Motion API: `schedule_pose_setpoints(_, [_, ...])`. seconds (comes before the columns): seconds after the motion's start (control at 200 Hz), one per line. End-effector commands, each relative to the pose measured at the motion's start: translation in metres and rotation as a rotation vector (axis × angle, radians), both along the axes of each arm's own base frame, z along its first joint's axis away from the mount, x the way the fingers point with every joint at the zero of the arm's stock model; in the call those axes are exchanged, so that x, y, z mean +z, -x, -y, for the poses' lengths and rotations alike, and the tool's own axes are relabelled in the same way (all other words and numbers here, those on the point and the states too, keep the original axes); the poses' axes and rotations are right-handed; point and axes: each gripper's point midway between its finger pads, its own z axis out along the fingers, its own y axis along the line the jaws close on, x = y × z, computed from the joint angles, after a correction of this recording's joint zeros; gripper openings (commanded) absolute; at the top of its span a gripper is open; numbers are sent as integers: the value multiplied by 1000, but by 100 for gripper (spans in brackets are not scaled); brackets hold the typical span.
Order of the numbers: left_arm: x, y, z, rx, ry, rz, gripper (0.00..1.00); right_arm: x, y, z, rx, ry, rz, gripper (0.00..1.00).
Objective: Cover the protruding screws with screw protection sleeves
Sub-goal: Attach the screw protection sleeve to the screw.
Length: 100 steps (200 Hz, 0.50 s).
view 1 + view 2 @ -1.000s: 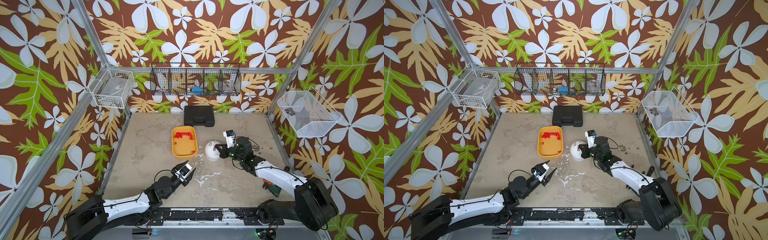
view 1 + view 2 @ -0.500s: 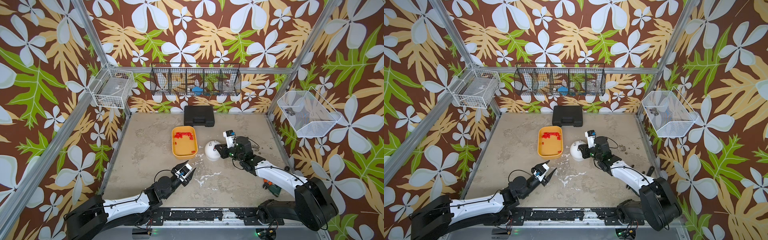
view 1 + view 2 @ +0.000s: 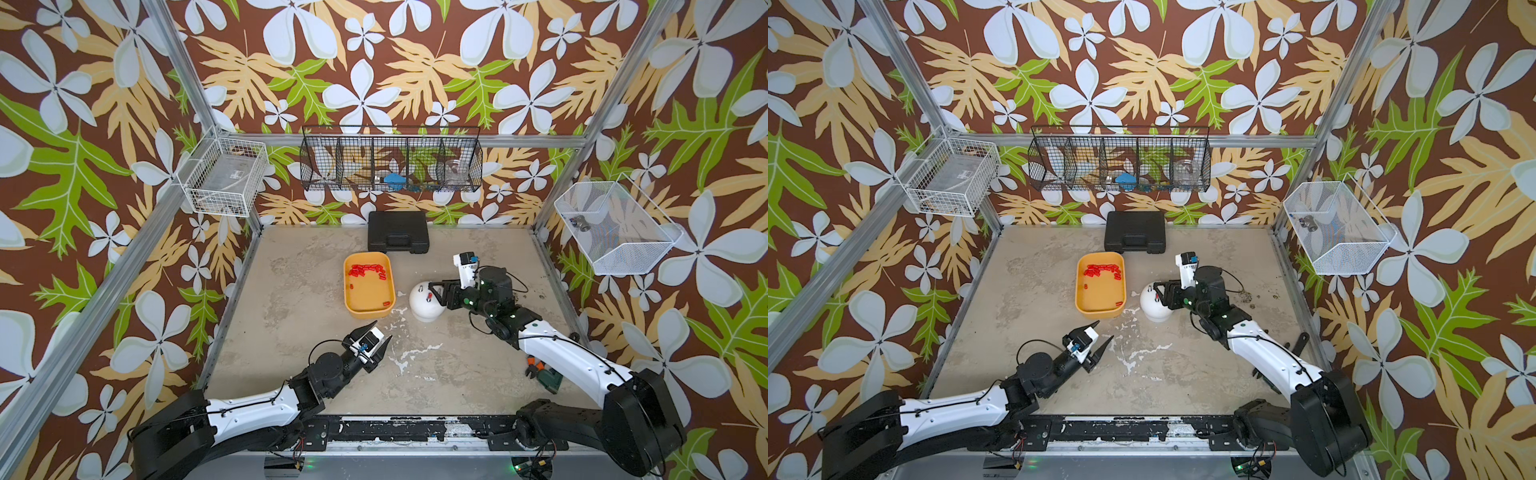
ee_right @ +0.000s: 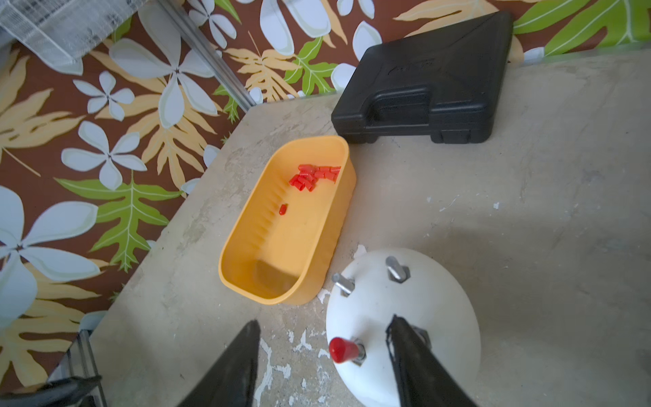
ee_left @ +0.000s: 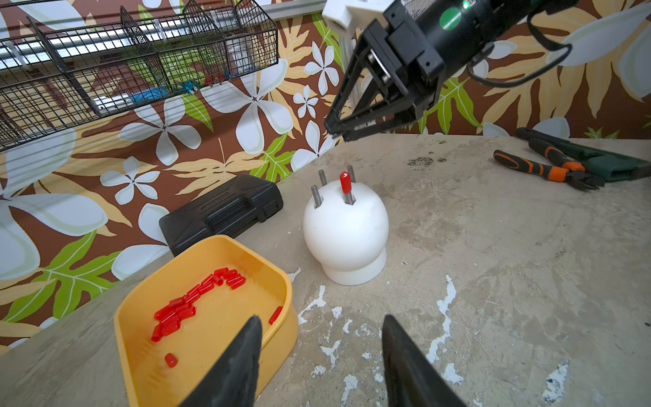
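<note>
Walls (image 3: 374, 62) on three sides: brown wallpaper, big white flowers, green and tan leaves. Silver metal frame posts (image 3: 178, 62) at the back corners, a rail along the back wall. Counter (image 3: 299, 332) is beige, mottled stone look, with white chipped patches near the middle. Black wire basket (image 3: 357, 166) with dividers hangs on the back wall. White wire basket (image 3: 226, 178) on the left wall, white mesh basket (image 3: 615, 249) on the right wall. Light is even and soft, shadows faint.

The left arm (image 3: 249, 409) stretches low from the front edge of the tabletop (image 3: 457, 249) toward its middle. The left gripper (image 3: 376, 334) has its 2 jaws apart and holds nothing. The right arm (image 3: 569, 357) angles in from the front right corner. The right gripper (image 4: 324, 322) tilts downward, its 2 jaws spread wide and empty.
</note>
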Motion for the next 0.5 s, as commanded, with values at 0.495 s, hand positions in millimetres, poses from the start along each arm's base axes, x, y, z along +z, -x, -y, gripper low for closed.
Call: schedule_pose_setpoints(0.495, [5,-1,3,-5,16,8,56,-56,24,10,31,-308,-615,81])
